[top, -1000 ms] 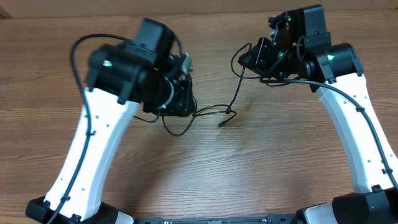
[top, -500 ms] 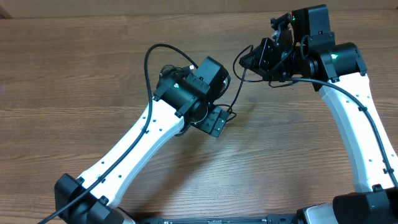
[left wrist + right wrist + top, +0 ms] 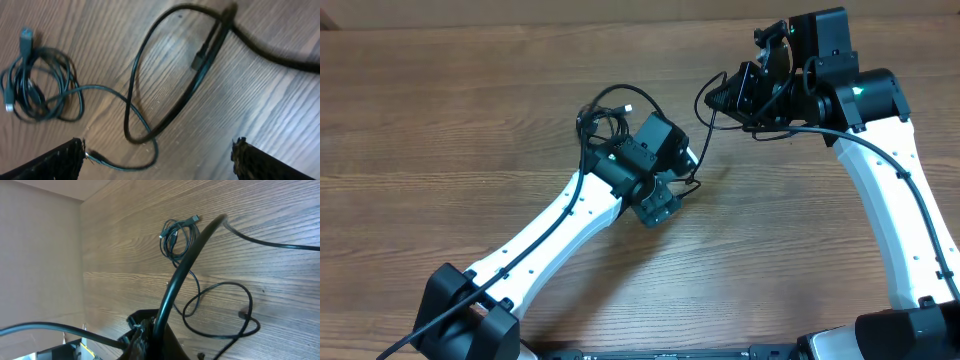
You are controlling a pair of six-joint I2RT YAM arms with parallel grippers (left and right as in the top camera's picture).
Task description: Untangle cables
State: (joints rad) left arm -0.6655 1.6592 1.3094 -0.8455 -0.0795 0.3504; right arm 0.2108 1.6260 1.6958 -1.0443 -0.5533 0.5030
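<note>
A small wound bundle of thin black cables (image 3: pixel 610 115) lies on the wooden table behind my left arm; in the left wrist view the bundle (image 3: pixel 35 87) sits at the left. A loose strand (image 3: pixel 137 75) loops across the table beneath my left gripper (image 3: pixel 157 150), which stands open; only a thin cable end (image 3: pixel 102 159) lies by its left finger (image 3: pixel 55 162). In the overhead view the left gripper (image 3: pixel 660 205) hovers mid-table. My right gripper (image 3: pixel 717 98) is shut on a strand (image 3: pixel 703 135) that hangs down to the table. The right wrist view shows that gripper (image 3: pixel 155 330) clamped on the cable (image 3: pixel 185 267).
Bare wood-grain tabletop (image 3: pixel 440 120) surrounds the cables. The thicker black arm cable (image 3: pixel 880 155) runs along the right arm. A pale wall (image 3: pixel 35 255) borders the table's far edge in the right wrist view.
My left gripper has opened and let go of the cables, and its arm has swung right toward mid-table, leaving the bundle uncovered behind it. The right arm has not moved.
</note>
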